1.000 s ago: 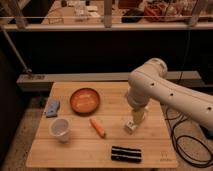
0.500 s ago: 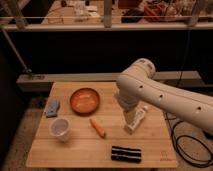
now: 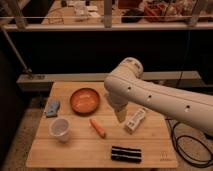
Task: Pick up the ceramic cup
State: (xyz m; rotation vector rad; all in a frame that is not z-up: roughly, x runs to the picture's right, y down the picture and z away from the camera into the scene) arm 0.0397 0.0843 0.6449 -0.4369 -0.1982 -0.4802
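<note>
- The cup (image 3: 60,129) stands upright at the front left of the table (image 3: 75,152), not yet touched
- The gripper (image 3: 120,116) hangs over the table's middle, well apart from the cup (a carrot (image 3: 98,128) lies between them)
- I cannot tell whether it is open or closed
- Reaching, gripping and lifting all seem left to do

Robot lab or workshop: wooden table (image 3: 75,151), floor cables (image 3: 184,151), metal rail (image 3: 65,26), cluttered benches (image 3: 80,7) behind; gripper (image 3: 120,116) hangs over the table.

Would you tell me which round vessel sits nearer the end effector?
The orange bowl, close beside the end effector above the table; the white ceramic cup stands farther off, toward the near-left corner.
</note>
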